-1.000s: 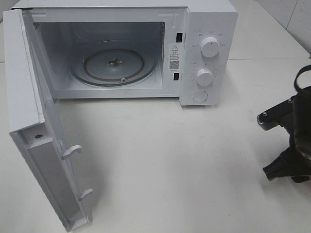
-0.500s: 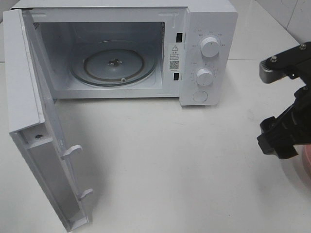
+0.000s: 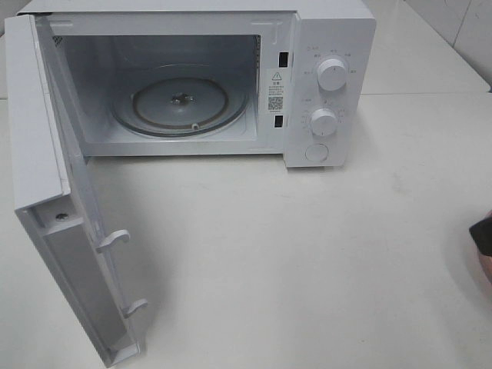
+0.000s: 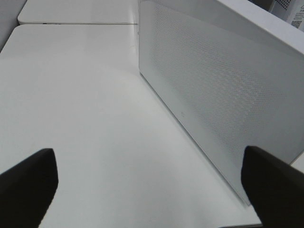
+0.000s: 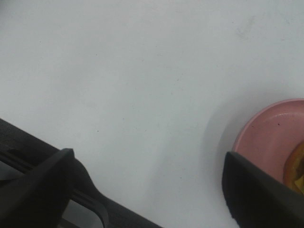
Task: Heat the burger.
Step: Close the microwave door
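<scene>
Left pincer (image 4: pixel 147 190) hangs released beside the swung-out microwave door (image 4: pixel 223 95), grasping nothing. Further right the microwave (image 3: pixel 231 84) stands open, its glass turntable (image 3: pixel 181 104) bare. Right pincer (image 5: pixel 152 190) is spread too — empty, over the white worktop (image 5: pixel 118 71) at the far right, next to the pink plate (image 5: pixel 270 137) where a sliver of the burger (image 5: pixel 297 166) shows. Judged step: fetching the burger; next, close on it or its plate and carry it left.

White table (image 3: pixel 307 254), white microwave (image 3: pixel 330 46) door open, pink plate (image 5: pixel 273 130) at right edge
</scene>
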You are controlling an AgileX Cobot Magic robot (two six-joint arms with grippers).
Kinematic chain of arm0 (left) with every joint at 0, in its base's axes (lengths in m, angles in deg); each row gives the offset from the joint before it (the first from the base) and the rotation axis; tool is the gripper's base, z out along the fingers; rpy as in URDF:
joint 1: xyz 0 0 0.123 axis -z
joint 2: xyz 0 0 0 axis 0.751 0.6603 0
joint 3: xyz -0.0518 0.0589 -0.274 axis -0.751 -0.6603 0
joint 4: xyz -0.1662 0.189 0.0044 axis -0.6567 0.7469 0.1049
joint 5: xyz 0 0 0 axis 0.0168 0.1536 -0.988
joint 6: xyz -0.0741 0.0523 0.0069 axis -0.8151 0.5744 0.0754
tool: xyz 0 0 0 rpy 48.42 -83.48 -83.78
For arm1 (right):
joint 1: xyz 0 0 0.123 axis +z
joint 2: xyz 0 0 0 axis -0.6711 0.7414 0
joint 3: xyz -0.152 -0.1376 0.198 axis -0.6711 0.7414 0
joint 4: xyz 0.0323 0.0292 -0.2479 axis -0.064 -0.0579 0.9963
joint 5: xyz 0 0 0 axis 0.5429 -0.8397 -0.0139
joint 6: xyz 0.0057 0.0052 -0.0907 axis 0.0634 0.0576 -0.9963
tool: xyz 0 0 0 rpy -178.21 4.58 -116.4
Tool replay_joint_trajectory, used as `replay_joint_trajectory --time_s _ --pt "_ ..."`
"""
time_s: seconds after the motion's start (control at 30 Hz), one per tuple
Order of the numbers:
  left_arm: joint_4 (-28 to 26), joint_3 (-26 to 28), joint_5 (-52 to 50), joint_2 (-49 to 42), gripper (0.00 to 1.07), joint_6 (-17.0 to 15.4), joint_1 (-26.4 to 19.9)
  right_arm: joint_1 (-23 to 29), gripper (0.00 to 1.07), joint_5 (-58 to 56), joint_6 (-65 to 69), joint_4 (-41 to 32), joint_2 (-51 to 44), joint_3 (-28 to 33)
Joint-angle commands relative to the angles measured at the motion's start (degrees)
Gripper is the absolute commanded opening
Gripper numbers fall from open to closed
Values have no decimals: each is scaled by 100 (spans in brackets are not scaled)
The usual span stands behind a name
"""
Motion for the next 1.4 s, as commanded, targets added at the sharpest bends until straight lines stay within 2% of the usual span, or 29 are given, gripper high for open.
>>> replay_joint_trajectory --time_s 0.03,0.33,0.43,0.5,0.8,1.27,1.4 --pt "-34 -17 -74 -86 98 -6 17 -23 80 -338 -138 -17 -464 -23" --pt "-34 -17 -74 -86 98 -6 17 -52 79 -573 -183 11 -1616 195" --pt "-34 -17 -74 -86 98 -6 17 -315 77 -642 -298 -34 -2074 424" --pt "-34 -17 -74 -86 98 -6 17 -710 76 -659 -355 -46 -2630 625" --pt "-34 -17 -74 -86 98 -6 17 -1455 76 -275 -338 -195 -3782 1049" --pt "-34 -17 -74 -86 98 -6 17 -2108 76 -430 -332 -321 -4801 1157" --pt "-40 -17 -74 -86 98 -6 17 -2154 76 -430 -298 -321 -4796 1157"
